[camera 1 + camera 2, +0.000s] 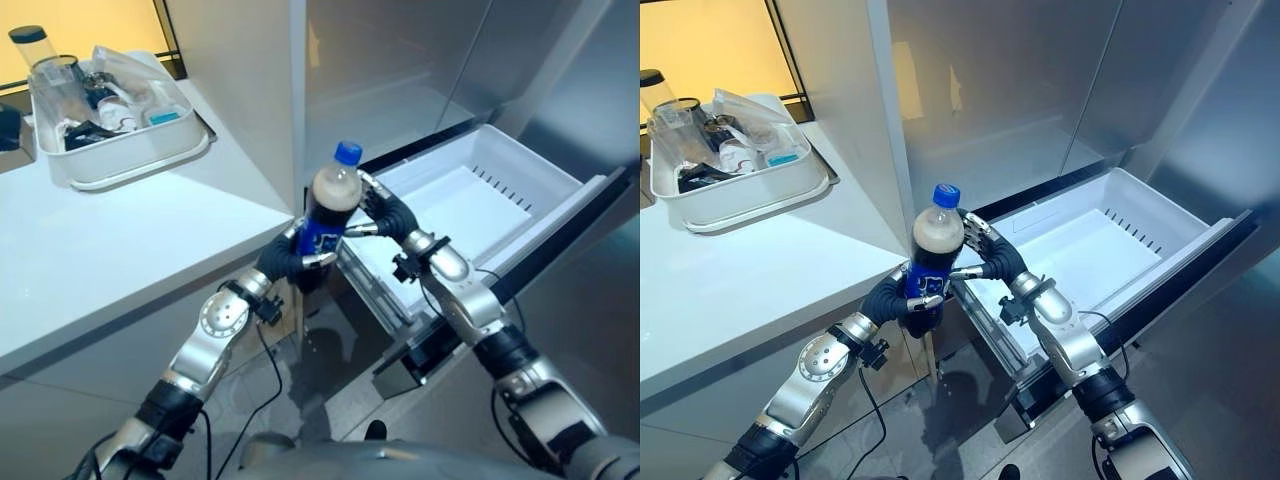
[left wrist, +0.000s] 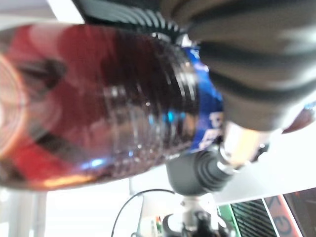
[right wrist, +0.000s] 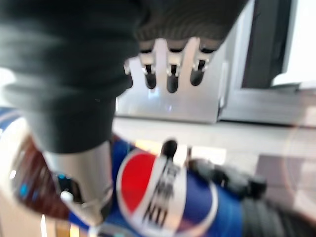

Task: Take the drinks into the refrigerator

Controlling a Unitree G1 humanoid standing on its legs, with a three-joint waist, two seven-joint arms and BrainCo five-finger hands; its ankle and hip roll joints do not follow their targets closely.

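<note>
The pulled-out white freezer drawer (image 1: 1110, 240) lies wide open, its floor bare from front wall to the slotted back wall. The cola bottle (image 1: 933, 262) stands upright just off the drawer's left front corner, gripped low by the left hand (image 1: 902, 296), the right hand (image 1: 988, 255) against its shoulder. The white counter's (image 1: 750, 270) right edge sits close on the left.

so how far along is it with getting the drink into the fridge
Done: the fridge drawer is pulled open and the cola bottle is off the counter. In hand: the left hand is curled round the bottle's lower part, holding it upright beside the drawer's corner, with the right hand against its upper side. Left: set the bottle into the drawer, which holds no drinks yet.
</note>
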